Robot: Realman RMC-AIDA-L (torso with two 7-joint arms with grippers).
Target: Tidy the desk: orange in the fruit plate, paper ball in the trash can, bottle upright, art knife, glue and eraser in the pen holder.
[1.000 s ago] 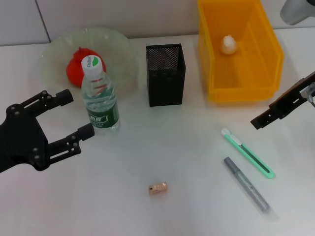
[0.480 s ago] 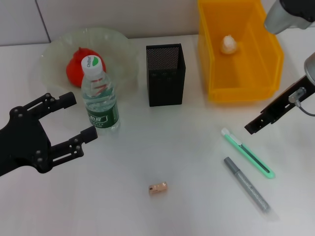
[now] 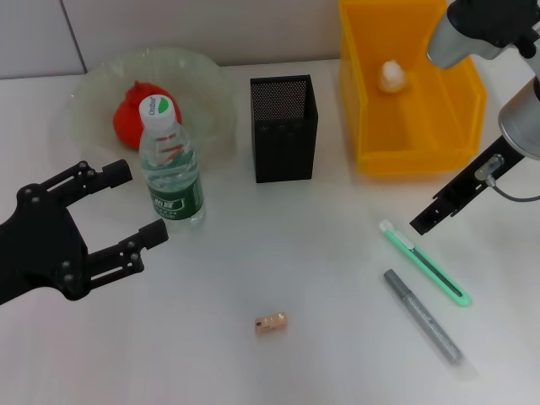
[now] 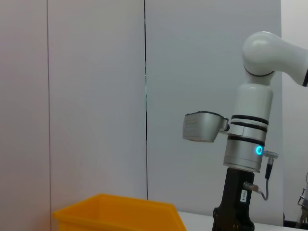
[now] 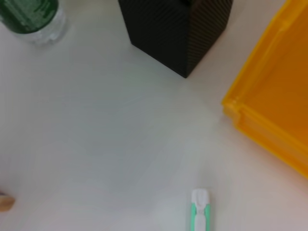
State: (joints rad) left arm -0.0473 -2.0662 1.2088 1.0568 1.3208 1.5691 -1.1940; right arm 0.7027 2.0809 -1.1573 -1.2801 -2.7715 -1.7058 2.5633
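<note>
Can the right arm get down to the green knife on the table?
Probably yes. The right gripper hangs just above the art knife's white end, and nothing lies between them. The glue sits beside the knife, a little apart.

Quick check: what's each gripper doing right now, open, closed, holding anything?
Left gripper: open, empty, beside the bottle.
Right gripper: open or closed cannot be told, empty; above the art knife.

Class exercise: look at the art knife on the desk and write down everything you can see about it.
The art knife is a slim, mint-green cutter, plastic by the look of it, with a white tip and a dark strip along its body. It lies flat on the white table, angled diagonally, white end toward the trash can. Nothing touches it; a grey pen-shaped stick lies apart beside it, and the right gripper hovers near its white end.
</note>
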